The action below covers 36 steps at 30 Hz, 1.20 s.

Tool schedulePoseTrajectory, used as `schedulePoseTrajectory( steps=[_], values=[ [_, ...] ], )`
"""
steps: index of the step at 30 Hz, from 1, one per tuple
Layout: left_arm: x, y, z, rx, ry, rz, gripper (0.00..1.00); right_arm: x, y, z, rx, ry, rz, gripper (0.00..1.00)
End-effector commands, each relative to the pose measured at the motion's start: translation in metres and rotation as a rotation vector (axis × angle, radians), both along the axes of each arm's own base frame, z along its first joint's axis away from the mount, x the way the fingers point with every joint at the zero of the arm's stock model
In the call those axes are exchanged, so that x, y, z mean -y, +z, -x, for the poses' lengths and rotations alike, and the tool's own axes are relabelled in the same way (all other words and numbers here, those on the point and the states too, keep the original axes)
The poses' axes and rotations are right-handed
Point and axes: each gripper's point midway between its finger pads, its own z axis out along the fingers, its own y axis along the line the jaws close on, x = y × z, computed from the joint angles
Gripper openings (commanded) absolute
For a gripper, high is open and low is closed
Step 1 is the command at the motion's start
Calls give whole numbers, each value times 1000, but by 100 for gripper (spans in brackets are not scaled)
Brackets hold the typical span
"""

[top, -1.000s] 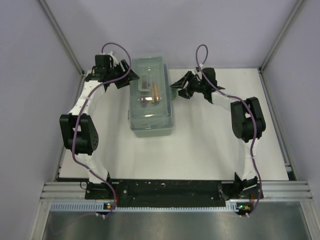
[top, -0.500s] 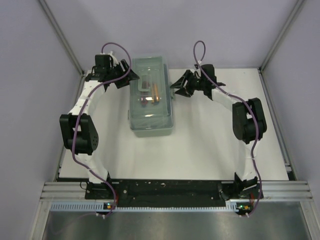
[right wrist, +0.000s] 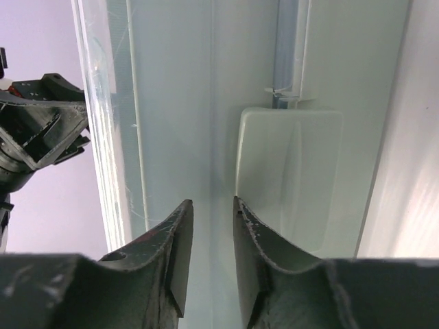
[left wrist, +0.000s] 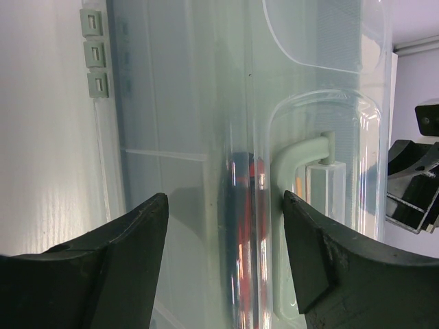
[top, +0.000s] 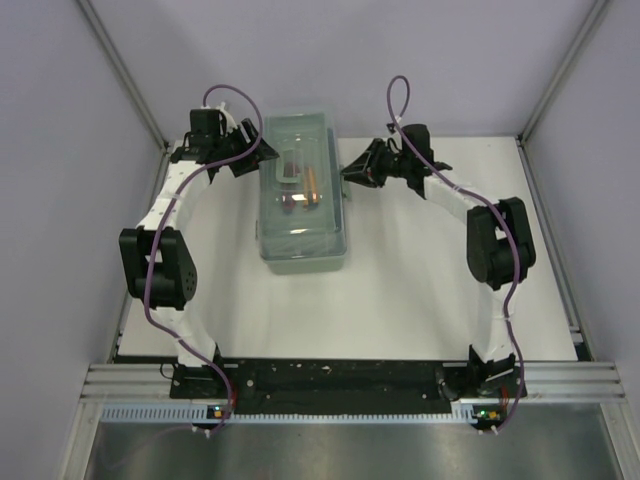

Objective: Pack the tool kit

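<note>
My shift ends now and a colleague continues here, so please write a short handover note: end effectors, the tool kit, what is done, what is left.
Left end effector: part-open, holding the left side of the toolbox.
Right end effector: narrow gap, empty, facing the latch on the right side.
Toolbox: on the table, clear lid down, tools visible inside.
Done: tools packed, lid down.
Left: probably fastening the latch; whether it is locked cannot be told.
</note>
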Motion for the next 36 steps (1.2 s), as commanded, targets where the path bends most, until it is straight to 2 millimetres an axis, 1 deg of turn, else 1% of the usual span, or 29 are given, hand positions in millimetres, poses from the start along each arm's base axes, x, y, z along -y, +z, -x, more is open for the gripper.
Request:
schedulePoseTrajectory(
  steps=[1, 6, 10, 14, 18, 21, 22, 25, 28, 30, 31, 33, 34, 36],
  values=[
    [6, -46, 7, -110, -20, -34, 69, -44, 24, 31, 40, 152, -67, 26],
    [6, -45, 7, -108, -18, -38, 69, -44, 9, 30, 2, 146, -46, 15],
    [5, -47, 7, -115, -17, -41, 69, -43, -6, 31, -20, 147, -32, 13],
    [5, -47, 8, -113, -18, -44, 68, -44, -15, 28, -24, 144, -51, 11],
    [4, -47, 7, -114, -17, -50, 69, -47, -19, 25, -5, 157, -106, 10],
    [3, -47, 8, -116, -20, -59, 68, -44, -13, 22, 30, 150, -111, 10],
    [3, -46, 8, -115, -19, -62, 68, -40, -6, 20, 52, 137, -108, 10],
    [2, -46, 8, -113, -17, -65, 68, -26, 7, 12, 92, 94, -84, 17],
    [3, -45, 7, -114, -21, -60, 68, -7, 21, 3, 124, 34, -97, 34],
    [3, -44, 7, -111, -20, -61, 69, 11, 24, -4, 133, -19, -100, 45],
    [3, -45, 7, -114, -19, -62, 69, 19, 27, -8, 142, -44, -104, 48],
    [3, -46, 6, -117, -19, -62, 69, 34, 26, -11, 143, -89, -107, 53],
    [3, -46, 6, -115, -18, -63, 69, 40, 26, -11, 151, -101, -113, 56],
    [2, -47, 6, -119, -18, -65, 68, 45, 28, -11, 167, -113, -135, 59]
  ],
)
